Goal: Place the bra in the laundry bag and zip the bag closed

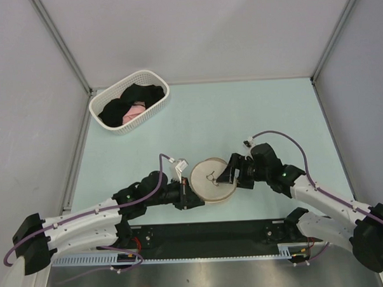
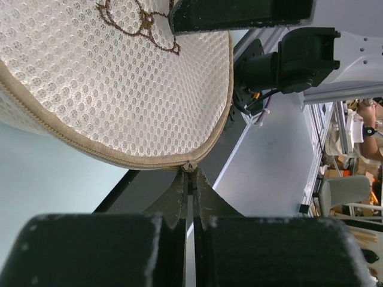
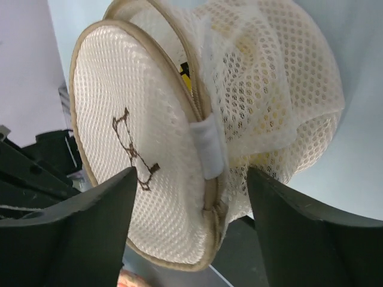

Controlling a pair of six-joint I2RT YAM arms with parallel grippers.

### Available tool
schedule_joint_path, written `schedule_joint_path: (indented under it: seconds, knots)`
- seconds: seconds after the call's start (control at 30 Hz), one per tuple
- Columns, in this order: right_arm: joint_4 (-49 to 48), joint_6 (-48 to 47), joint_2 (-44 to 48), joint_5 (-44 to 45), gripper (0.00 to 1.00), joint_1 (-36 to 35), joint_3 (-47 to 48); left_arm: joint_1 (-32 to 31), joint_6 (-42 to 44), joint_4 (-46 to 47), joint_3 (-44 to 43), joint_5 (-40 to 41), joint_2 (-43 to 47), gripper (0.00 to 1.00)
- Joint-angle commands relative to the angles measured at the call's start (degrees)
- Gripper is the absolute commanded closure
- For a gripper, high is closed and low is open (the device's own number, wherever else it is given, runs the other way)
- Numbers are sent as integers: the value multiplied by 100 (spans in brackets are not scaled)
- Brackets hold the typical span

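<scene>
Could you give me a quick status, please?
Left tool shut on zip pull. Right tool open, astride bag. Bra inside, yellow through mesh. Nothing in the way.

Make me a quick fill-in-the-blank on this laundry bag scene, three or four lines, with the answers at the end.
The white basket holds black and ___ garments. The left gripper is ___ on the zip slider of the laundry bag. The right gripper has its jaws ___, one on either side of the bag. Through the mesh, the bra shows ___.
Answers: pink; shut; open; yellow.
</scene>
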State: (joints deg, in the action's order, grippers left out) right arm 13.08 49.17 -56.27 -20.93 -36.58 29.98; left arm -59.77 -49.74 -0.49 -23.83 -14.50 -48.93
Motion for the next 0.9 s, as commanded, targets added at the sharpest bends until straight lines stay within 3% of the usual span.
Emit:
schedule_joint_path:
  seconds: [0.0, 0.13, 0.27, 0.37, 0.5, 0.7, 0.87]
  knots:
    - [773, -215, 326, 1194, 12, -384, 587, -35, -220, 646, 89, 123, 67, 100]
    - [1583, 582, 959, 1960, 1, -1079, 501, -52, -326, 822, 230, 97, 190, 100]
    - [2285, 1077, 1346, 2961, 0, -1667, 447, -96, -379, 972, 274, 9, 173, 100]
    - [2770, 1410, 1496, 3201, 0, -1826, 378, -149, -414, 1016, 274, 26, 112, 100]
    - [1781, 2034, 2101, 2726, 0, -2089, -202, -158, -388, 1034, 248, 53, -3, 100]
    - [1039, 2554, 1945, 3507, 1, -2951, -230, -193, -344, 1086, 177, 141, -214, 100]
    - [399, 2922, 1426, 4070, 16, -3373, -176, -246, -344, 1113, 125, 149, -249, 100]
